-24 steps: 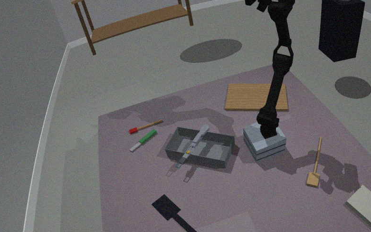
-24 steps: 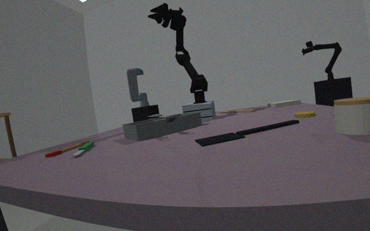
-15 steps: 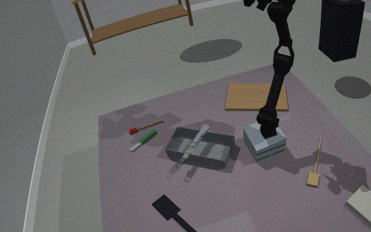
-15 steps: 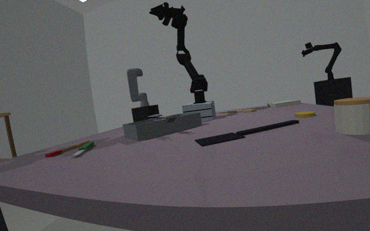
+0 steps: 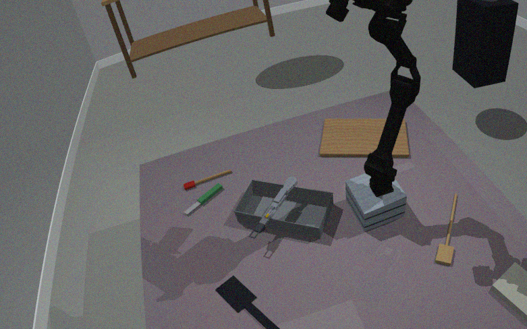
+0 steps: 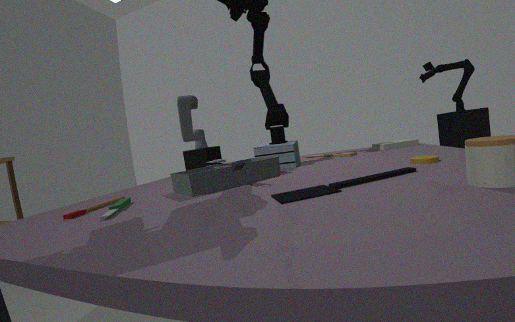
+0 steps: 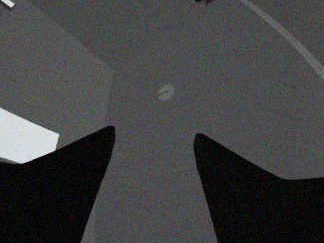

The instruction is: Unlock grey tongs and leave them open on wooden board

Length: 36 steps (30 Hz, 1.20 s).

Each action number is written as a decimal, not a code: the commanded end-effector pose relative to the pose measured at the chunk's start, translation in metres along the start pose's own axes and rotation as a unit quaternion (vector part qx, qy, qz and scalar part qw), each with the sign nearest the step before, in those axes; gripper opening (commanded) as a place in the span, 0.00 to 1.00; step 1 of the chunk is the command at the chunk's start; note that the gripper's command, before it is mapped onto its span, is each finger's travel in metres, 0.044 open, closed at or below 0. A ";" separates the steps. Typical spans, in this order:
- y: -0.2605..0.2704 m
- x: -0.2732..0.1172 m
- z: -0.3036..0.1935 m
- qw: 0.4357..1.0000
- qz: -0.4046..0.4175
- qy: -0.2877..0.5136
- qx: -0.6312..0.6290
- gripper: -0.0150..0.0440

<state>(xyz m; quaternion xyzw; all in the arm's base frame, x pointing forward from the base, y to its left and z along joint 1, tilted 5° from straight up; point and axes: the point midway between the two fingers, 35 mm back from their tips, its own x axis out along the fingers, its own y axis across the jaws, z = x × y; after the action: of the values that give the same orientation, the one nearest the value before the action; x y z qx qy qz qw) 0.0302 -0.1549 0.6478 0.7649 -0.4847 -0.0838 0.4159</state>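
The grey tongs [image 5: 283, 195] [image 6: 215, 161] lie across the roasting tin [image 5: 301, 229] [image 6: 227, 176] in the top view, arms close together, hinge end over the back rim and tips past the front rim. A yellow spot shows on them. The wooden board [image 5: 349, 137] lies flat behind and right of the tin. My gripper [image 7: 156, 136] is partly open, with nothing between its fingers in the wrist view, which faces walls and ceiling. It is raised high above the table, away from the tongs; its fingers are out of frame in the top and exterior views.
My arm stands on a grey block [image 5: 375, 204] [image 6: 278, 154] right of the tin. Left of the tin lie a red-headed brush [image 5: 189, 185] and a green-handled tool [image 5: 210, 193]. A black spatula [image 5: 235, 293] [image 6: 305, 194] lies in front; a wooden tool [image 5: 445, 254] lies right.
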 end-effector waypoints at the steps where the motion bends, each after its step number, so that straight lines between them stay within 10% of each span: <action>1: -0.014 -0.003 -0.022 0.997 0.016 0.014 -0.077 0.69; 15: -0.111 -0.005 -0.113 0.879 0.093 0.077 -0.462 0.69; 28: -0.283 0.008 -0.145 0.594 0.093 0.176 -0.779 0.69; 36: -0.417 0.011 -0.113 0.310 0.078 0.275 -0.907 0.69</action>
<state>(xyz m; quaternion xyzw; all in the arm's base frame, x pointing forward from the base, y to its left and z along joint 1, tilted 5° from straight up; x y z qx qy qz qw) 0.3522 -0.0228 0.4737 -0.0690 -0.0983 -0.2413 0.9630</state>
